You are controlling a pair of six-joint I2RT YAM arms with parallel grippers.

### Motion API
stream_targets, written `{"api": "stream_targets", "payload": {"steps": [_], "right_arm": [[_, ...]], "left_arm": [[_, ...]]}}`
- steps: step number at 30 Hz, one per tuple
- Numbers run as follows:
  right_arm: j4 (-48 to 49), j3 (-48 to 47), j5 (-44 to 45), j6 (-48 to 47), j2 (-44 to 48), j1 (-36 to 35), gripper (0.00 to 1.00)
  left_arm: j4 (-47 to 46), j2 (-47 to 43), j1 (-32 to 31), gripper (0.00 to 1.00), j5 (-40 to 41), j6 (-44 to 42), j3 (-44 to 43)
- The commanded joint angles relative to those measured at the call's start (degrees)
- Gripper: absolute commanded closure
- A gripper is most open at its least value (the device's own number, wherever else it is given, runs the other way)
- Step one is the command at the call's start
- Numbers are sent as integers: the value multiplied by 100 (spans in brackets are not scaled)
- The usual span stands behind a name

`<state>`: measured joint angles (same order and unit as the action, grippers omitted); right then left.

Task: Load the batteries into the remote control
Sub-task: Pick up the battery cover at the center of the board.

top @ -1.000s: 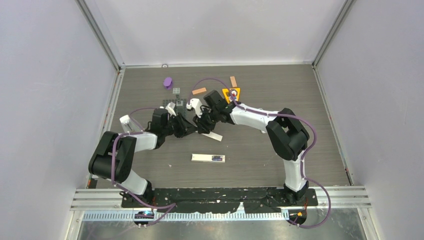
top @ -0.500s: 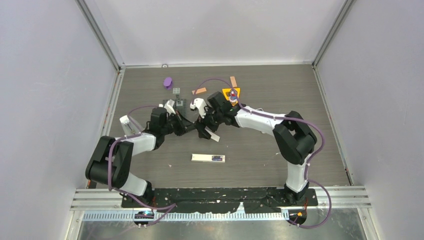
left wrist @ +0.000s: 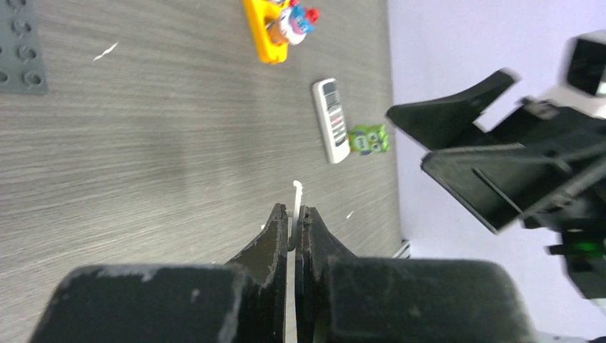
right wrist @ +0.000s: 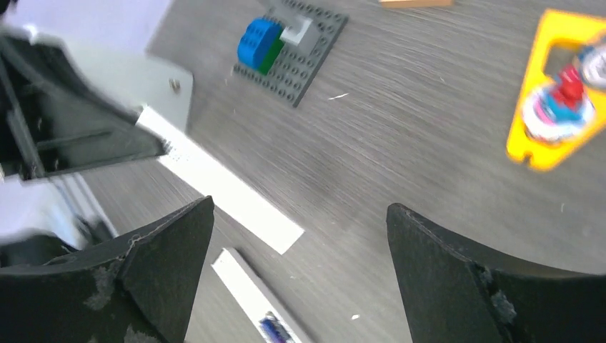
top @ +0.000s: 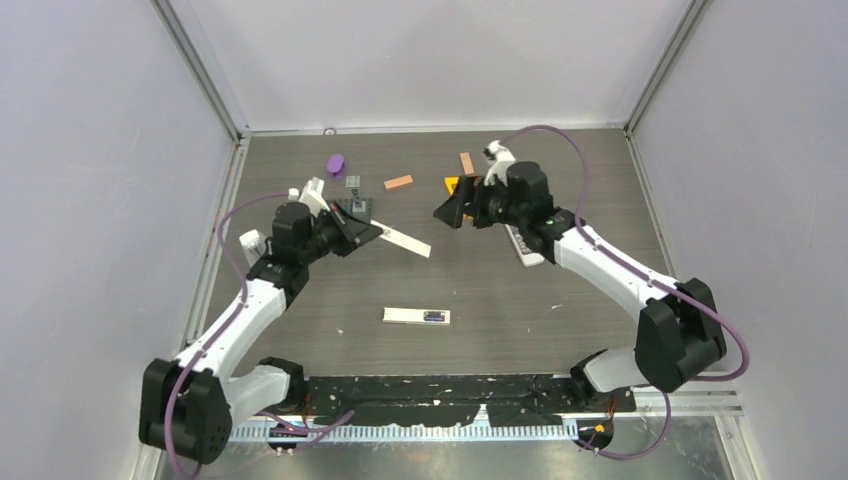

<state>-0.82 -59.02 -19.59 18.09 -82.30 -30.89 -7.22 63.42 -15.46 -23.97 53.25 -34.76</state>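
The remote [top: 405, 316] is lying crosswise, nearest, two batteries [top: 433, 316] showing. Beyond it, leftward, the left gripper [top: 374, 233] is pinching the cover [top: 408, 243], jaws shut, its long axis slanting toward the remote. Beyond the remote, rightward, the right gripper [top: 450, 208] is hanging with jaws wide and empty.

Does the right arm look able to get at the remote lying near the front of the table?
Probably yes. The right gripper is open and empty, and the remote lies uncovered, with nothing over it.
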Motion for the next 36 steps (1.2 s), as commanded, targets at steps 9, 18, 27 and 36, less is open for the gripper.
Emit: {"api": "stream_targets", "payload": {"steps": [9,18,27,36], "right_arm": [[1561,431,-757,4597,581,324,0],[2125,359,-1272,4758,158,155,8],[1781,162,-1349,4315,69,84,14],[2206,195,-1596,4750,-66,75,49]], "left_arm": [[1750,-954,248,100,-20,1621,-1084],[758,-825,384,100,-451,2802,-803],[77,-723,386,100,-504,3121,-648],[36,-695,385,100,-468,2999,-746]]}}
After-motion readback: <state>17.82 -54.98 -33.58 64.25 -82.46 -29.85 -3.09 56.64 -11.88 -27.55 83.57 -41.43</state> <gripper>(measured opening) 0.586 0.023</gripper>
